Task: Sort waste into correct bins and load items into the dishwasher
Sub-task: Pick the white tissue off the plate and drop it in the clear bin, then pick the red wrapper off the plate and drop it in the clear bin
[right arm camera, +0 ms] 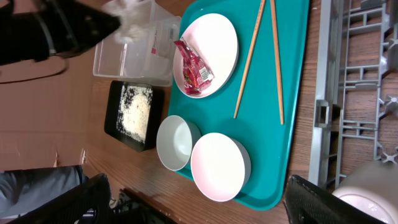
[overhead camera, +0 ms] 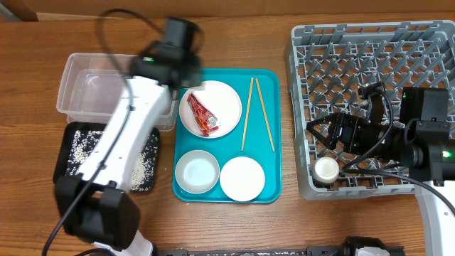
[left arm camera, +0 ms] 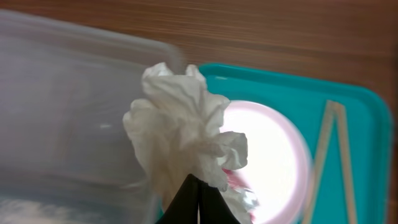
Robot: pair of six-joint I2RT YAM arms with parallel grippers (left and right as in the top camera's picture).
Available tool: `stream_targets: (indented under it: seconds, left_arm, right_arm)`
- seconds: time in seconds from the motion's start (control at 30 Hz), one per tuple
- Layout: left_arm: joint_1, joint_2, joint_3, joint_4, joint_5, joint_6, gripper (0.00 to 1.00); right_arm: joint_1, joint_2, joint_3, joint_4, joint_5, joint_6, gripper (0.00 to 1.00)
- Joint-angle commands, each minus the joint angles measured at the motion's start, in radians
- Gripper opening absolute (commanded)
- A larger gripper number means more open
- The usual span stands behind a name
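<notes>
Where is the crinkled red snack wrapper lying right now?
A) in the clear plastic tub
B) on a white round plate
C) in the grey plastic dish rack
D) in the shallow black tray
B: the crinkled red snack wrapper lies on the white round plate that sits on the teal serving tray.

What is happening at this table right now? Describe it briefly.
The left gripper pinches the crumpled white tissue by the clear tub. The right gripper hangs open over the dish rack, near the small white cup standing in it. The red wrapper lies on a plate, the chopsticks on the teal tray.
</notes>
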Motion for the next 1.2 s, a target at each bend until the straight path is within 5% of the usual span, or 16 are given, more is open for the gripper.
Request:
stream_targets:
  seconds: [0.0, 0.07, 0.2, 0.37, 0.63, 0.97, 1.07, 1.17]
  left_arm:
    - [0.102, 0.044, -0.004, -0.047, -0.060, -0.074, 0.06]
    - [0.145, 0.067, -0.004, -0.041, 0.042, -0.067, 0.41]
    - [0.149, 0.057, -0.002, -0.031, 0.167, -0.059, 0.66]
    - [0.045, 0.058, -0.008, -0.024, 0.187, -0.027, 0.68]
    - [-0.130, 0.215, -0.083, 0.032, 0.054, -0.083, 0.61]
    - [-0.143, 0.376, -0.083, 0.011, -0.069, -0.209, 0.54]
    - [-0.148, 0.387, -0.083, 0.015, -0.047, -0.209, 0.36]
    - [-0.148, 0.381, -0.076, 0.014, -0.011, -0.208, 0.04]
  right_arm:
    - [0.000, -0.005, 0.023, 0.000, -0.006, -0.008, 0.92]
    - [0.000, -0.004, 0.023, 0.000, -0.006, -0.008, 0.92]
    - [0.000, -0.003, 0.023, 0.000, -0.006, -0.008, 0.93]
    - [0.000, -0.003, 0.023, 0.000, -0.006, -0.008, 0.93]
    - [0.000, 0.005, 0.023, 0.000, -0.006, -0.008, 0.93]
    - [0.000, 0.014, 0.023, -0.002, -0.006, -0.008, 0.93]
    - [0.000, 0.014, 0.023, 0.000, -0.006, -0.008, 0.93]
    - [0.000, 0.014, 0.023, -0.004, -0.006, -0.008, 0.93]
